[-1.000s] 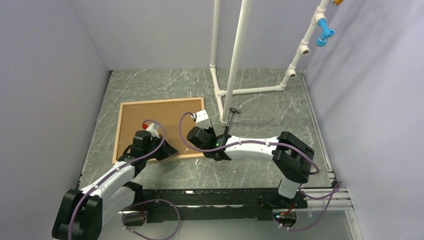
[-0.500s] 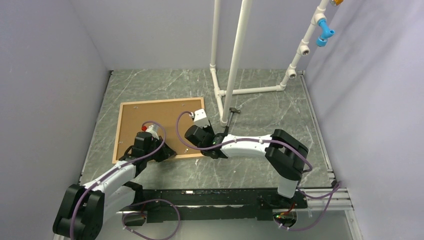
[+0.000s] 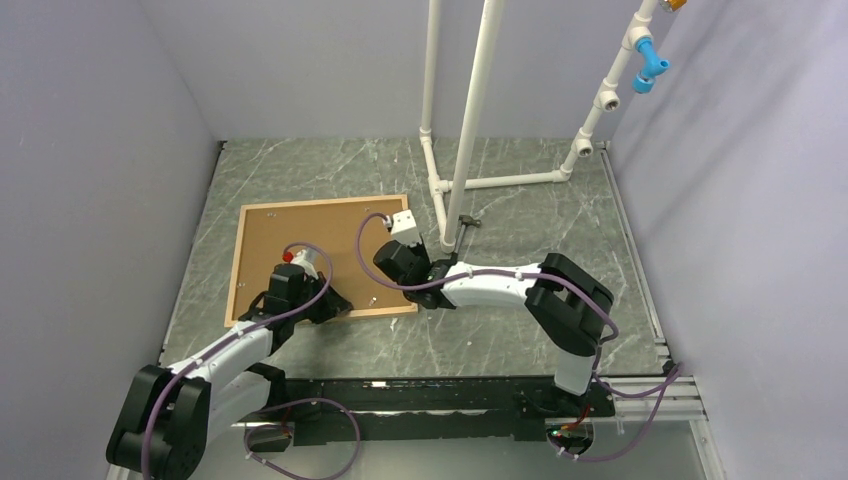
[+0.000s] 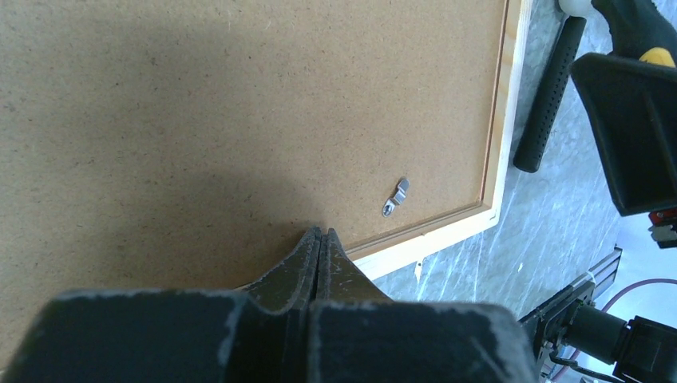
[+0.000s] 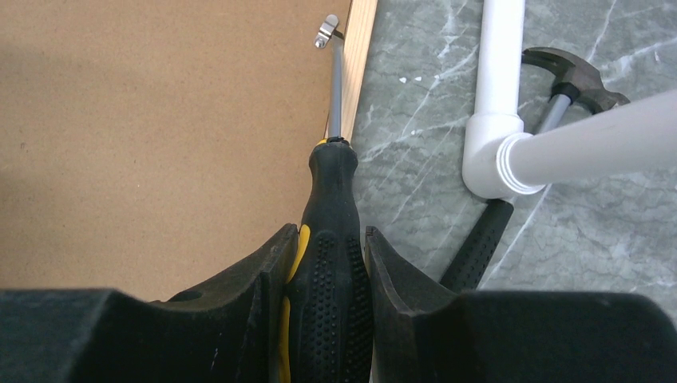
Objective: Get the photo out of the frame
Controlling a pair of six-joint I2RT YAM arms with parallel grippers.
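Right gripper (image 5: 329, 239) jaws clamped on screwdriver (image 5: 331, 183), tip at clip (image 5: 327, 30): swing clip off board (image 5: 160, 120). Left gripper (image 4: 319, 236), jaws together, should steady frame (image 4: 502, 120).

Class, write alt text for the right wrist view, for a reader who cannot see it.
The right tool grips a black-and-yellow screwdriver, its tip at a metal clip on the brown backing board, by the frame edge. To the right, a hammer lies beside a white pipe.

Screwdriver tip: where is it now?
Right wrist view: the screwdriver in the right gripper has its tip at the metal clip on the backing board beside the right rail of the frame, left of the pipe.
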